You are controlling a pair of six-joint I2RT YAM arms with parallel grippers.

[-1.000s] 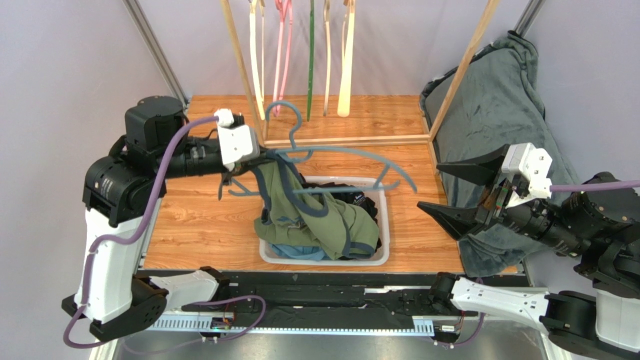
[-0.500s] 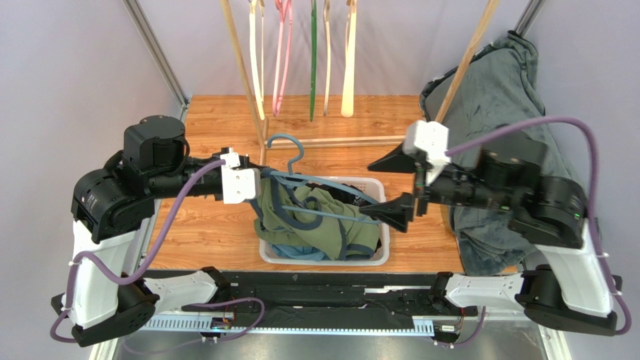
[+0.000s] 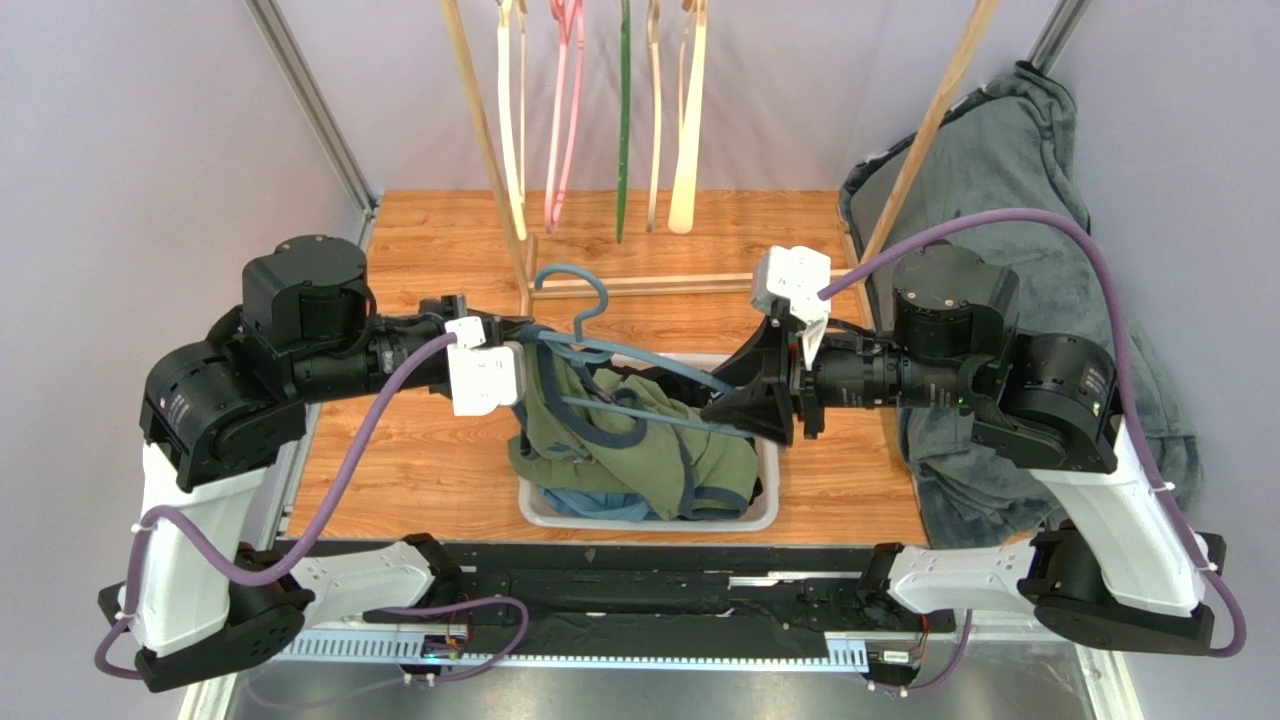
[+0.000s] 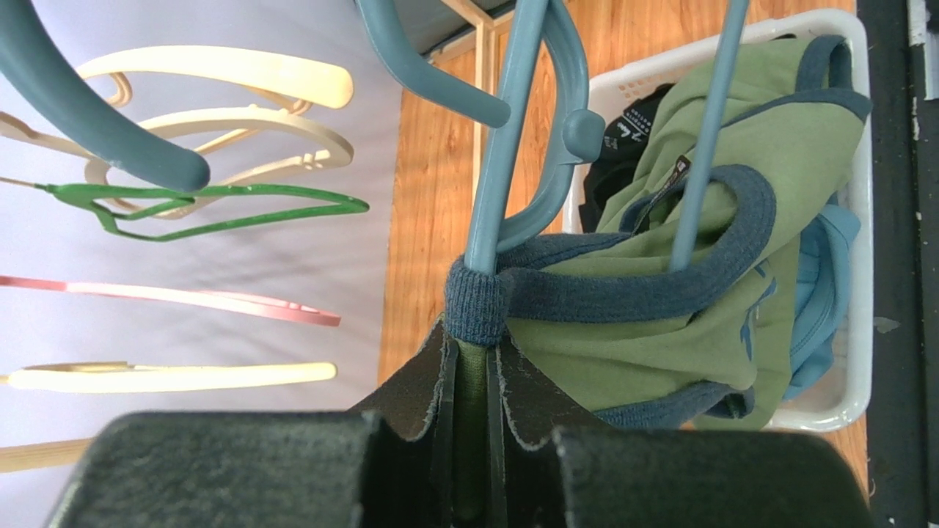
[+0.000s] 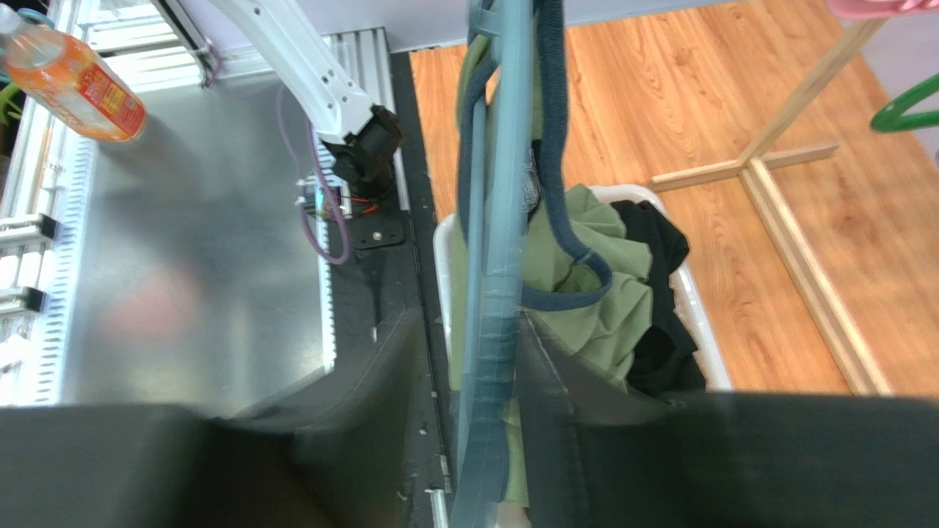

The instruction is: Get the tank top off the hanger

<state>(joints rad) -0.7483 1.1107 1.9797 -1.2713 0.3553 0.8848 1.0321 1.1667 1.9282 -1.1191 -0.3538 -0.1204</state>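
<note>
We see a wooden table (image 3: 421, 465). On it, a white basket (image 3: 649, 521) sits toward 6 o'clock, the base of a wooden rack (image 3: 676, 281) rests at 12 o'clock, and a grey blanket (image 3: 1022, 195) drapes over the 3 o'clock edge.

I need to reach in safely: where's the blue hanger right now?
Top view, centre: the blue hanger is held above the white basket, its left end gripped by the left gripper, its right end between the right gripper's fingers.

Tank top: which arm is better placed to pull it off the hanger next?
Left. The left gripper pinches the tank top by its strap; the right gripper only straddles the hanger.
</note>
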